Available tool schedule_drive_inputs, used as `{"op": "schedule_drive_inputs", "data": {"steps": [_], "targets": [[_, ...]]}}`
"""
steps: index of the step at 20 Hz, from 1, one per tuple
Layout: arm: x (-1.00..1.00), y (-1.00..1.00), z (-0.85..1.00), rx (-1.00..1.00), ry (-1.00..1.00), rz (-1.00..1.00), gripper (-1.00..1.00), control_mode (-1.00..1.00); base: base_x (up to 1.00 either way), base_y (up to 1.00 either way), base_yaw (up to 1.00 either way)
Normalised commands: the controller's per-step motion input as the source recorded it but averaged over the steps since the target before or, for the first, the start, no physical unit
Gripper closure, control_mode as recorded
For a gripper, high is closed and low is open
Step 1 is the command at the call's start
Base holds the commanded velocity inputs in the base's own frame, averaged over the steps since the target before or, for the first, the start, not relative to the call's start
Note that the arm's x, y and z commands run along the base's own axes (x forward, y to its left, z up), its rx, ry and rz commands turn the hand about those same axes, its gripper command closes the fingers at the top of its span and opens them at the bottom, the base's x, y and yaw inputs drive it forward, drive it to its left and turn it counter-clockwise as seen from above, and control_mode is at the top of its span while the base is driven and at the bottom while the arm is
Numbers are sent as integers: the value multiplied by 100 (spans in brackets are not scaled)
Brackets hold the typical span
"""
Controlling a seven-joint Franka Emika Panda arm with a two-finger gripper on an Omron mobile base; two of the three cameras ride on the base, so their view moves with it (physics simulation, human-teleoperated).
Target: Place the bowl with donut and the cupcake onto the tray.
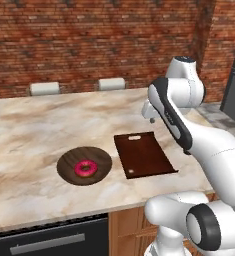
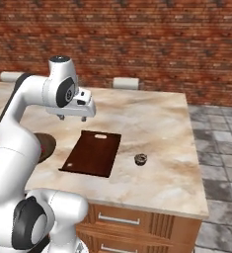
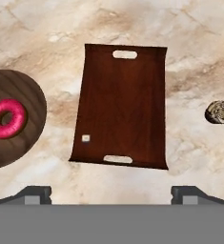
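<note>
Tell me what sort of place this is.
Most likely a home kitchen, at an island: a marble-look counter over wooden drawers, a brick wall behind, and food laid out, a donut in a wooden bowl beside a tray.

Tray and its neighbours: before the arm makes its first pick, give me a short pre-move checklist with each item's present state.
1. Tray bare but for a small white cube, free to receive: ok.
2. Donut sits inside the bowl: ok.
3. Bowl lies left of the tray, apart from it: ok.
4. Cupcake stands on the counter, right of the tray, apart from it: ok.
5. Gripper open, holding nothing: ok.
6. Gripper lined up over bowl or cupcake: not ok, it hangs above the tray.
</note>
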Motion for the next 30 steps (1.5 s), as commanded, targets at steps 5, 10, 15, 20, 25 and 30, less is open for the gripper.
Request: {"op": "schedule_drive_inputs", "data": {"steps": [5,10,15,20,25,30], "targets": [[0,0,0,0,0,0,-100,100,48,-16,0],[0,0,0,0,0,0,-100,100,25,-1,0],[0,0,0,0,0,0,-100,100,0,0,0],[0,0,0,0,0,0,-100,100,0,0,0],[0,0,0,0,0,0,-100,100,0,0,0],[0,0,0,0,0,0,-100,-100,0,0,0]]}}
